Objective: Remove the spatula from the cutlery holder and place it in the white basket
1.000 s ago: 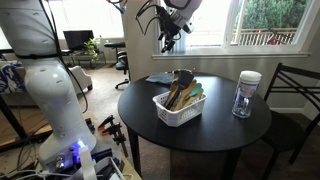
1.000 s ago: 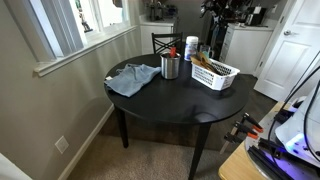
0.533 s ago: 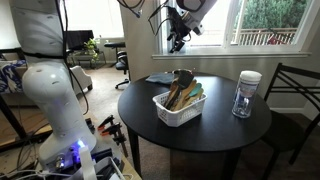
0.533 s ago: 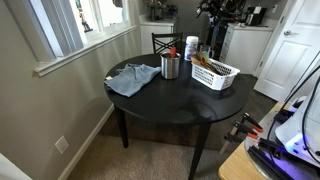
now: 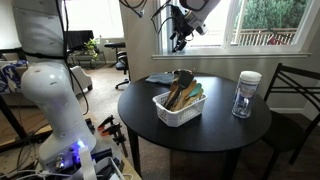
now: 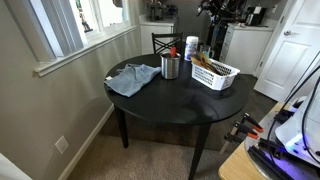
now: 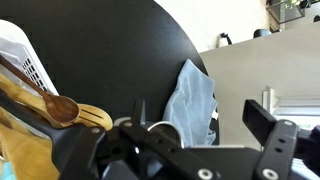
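Note:
The white basket [image 5: 178, 108] stands on the round black table [image 5: 220, 135] and holds several wooden utensils [image 5: 180, 93]; I cannot tell which one is the spatula. The basket also shows in the other exterior view [image 6: 216, 74] and at the left edge of the wrist view [image 7: 28, 62]. The metal cutlery holder [image 6: 170, 67] stands beside it and holds a red-handled utensil; its rim shows in the wrist view [image 7: 160, 128]. My gripper [image 5: 178, 38] hangs high above the table's far side, open and empty. In the wrist view my gripper [image 7: 203, 118] looks down on the holder and a blue cloth.
A crumpled blue cloth [image 6: 133, 78] lies next to the holder. A clear jar with a white lid [image 5: 245, 94] stands near the table's edge. A black chair [image 5: 295, 95] is by the table. A window sill lies behind.
My gripper has shifted slightly sideways, still open and empty. Nothing on the table has moved.

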{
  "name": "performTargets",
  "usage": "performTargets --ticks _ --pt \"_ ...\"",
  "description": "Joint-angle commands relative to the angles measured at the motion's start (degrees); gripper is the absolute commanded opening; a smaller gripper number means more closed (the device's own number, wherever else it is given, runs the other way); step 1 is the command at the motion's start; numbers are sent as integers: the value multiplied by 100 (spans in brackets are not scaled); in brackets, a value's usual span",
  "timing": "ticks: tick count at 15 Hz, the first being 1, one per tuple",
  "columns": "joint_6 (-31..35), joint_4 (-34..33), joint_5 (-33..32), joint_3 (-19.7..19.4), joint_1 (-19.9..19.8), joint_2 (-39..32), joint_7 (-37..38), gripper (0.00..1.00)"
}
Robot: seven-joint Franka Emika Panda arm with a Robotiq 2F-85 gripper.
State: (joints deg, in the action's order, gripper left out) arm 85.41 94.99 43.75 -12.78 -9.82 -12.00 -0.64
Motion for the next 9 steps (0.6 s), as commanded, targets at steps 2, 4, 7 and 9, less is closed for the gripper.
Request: performTargets --ticks 2,4,7,9 --pt "-8 -20 -22 117 -110 -4 14 100" --pt "-145 -146 -13 113 -147 -105 2 100" --pt "-624 -580 -5 103 -304 -511 -207 100" --pt "-1134 -974 15 133 -449 -855 -376 100"
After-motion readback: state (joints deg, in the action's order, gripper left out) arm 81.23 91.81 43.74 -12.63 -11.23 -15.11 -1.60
